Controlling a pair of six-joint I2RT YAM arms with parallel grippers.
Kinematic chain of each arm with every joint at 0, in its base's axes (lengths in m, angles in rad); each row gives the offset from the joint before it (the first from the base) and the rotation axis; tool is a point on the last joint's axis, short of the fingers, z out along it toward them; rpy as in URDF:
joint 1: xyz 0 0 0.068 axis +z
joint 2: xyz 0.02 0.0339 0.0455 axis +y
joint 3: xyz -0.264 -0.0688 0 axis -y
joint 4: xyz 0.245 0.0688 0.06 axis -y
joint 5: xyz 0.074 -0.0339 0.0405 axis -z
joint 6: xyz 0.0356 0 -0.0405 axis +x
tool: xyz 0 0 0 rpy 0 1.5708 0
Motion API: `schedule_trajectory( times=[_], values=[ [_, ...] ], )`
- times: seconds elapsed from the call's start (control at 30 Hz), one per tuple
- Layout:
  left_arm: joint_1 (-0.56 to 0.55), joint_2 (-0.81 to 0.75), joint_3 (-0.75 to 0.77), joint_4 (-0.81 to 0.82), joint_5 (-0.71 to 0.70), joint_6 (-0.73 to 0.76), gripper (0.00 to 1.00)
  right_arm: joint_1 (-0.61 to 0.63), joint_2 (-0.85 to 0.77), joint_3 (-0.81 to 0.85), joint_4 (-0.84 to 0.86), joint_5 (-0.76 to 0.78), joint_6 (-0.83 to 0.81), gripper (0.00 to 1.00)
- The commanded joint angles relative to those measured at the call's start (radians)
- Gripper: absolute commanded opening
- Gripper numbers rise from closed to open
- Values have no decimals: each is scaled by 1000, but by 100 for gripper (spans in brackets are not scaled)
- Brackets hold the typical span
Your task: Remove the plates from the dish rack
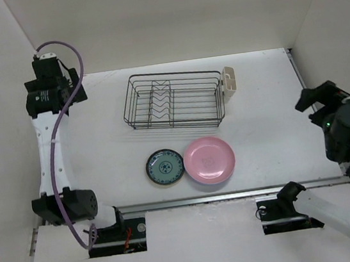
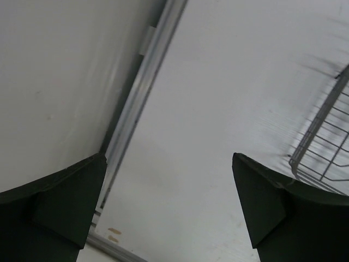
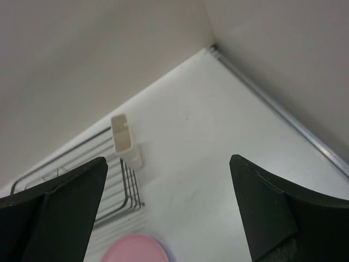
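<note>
The dark wire dish rack (image 1: pixel 172 100) stands at the back middle of the table with no plates in it. Its cream cup (image 1: pixel 229 80) hangs on the right end. In front of the rack lie a teal patterned plate (image 1: pixel 165 168) and a pink plate (image 1: pixel 209 159), side by side; a pale lavender rim shows under the pink one. My left gripper (image 2: pixel 169 164) is open over bare table left of the rack (image 2: pixel 327 147). My right gripper (image 3: pixel 168 164) is open at the far right, raised, with the cup (image 3: pixel 124 136) and pink plate (image 3: pixel 133 250) beyond it.
White walls close the table on the left, back and right. A metal rail (image 2: pixel 142 93) runs along the left wall's foot, another (image 3: pixel 283 114) along the right wall's. The arm bases (image 1: pixel 117 232) sit at the near edge.
</note>
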Motion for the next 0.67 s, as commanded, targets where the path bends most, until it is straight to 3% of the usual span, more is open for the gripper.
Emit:
schedule_trajectory(
  times=[0.0, 0.63],
  values=[
    [1, -113, -89, 70, -168, -5, 100, 1, -32, -13, 39, 178, -88, 100],
    [1, -169, -143, 19, -76, 0, 100, 1, -49, -79, 39, 210, -79, 100]
  ],
)
